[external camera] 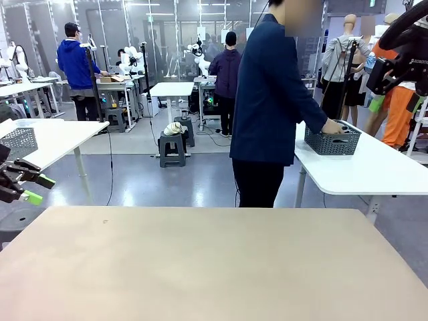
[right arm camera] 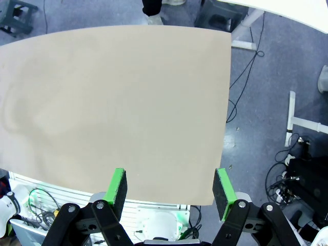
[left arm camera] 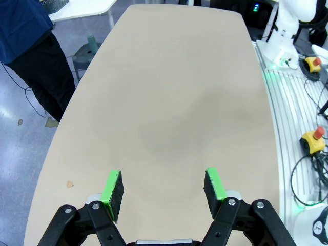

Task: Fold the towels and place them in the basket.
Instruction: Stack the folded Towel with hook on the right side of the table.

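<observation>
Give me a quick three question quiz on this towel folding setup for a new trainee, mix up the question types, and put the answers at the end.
1. True or false: the left tool is open with nothing between its pads.
2. Where is the dark basket? A) on the beige table in front of the robot; B) on the white side table, under the person's hand; C) in the right tool.
3. Fill in: the person stands with their ___ to the robot's table.

Key: 1 true. 2 B. 3 side.
</observation>
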You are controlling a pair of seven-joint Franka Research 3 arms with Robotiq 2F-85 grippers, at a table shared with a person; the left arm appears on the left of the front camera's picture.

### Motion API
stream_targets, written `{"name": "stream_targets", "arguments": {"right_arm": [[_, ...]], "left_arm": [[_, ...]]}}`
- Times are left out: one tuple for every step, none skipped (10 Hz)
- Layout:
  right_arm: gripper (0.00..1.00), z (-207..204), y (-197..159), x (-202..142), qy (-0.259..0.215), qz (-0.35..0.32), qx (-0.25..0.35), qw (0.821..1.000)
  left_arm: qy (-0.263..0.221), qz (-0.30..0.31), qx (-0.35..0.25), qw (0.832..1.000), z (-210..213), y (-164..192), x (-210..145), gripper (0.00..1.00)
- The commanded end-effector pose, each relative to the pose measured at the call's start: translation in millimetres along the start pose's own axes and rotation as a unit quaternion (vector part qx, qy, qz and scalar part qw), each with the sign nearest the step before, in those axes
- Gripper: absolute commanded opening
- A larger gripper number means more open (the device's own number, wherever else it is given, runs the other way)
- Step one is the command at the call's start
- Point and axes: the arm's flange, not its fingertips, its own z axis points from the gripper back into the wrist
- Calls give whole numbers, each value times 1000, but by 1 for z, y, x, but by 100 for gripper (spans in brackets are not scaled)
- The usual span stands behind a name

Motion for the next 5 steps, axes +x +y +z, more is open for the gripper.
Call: {"name": "stream_targets", "arguments": {"right_arm": [[84, 1, 0, 1, -4, 5, -1, 1000], [84, 1, 0, 1, -4, 5, -1, 1000], [84, 1, 0, 1, -4, 5, -1, 1000], [84, 1, 0, 1, -4, 5, -1, 1000], [84, 1, 0, 1, -4, 5, -1, 1000]], "left_arm": [[-5, -4, -1, 1000, 1, -2, 0, 81], [-5, -4, -1, 1000, 1, -2, 0, 81], [-5, -4, -1, 1000, 1, -2, 0, 81], [-5, -4, -1, 1000, 1, -2, 0, 81], [-5, -4, -1, 1000, 1, -2, 0, 81]]}}
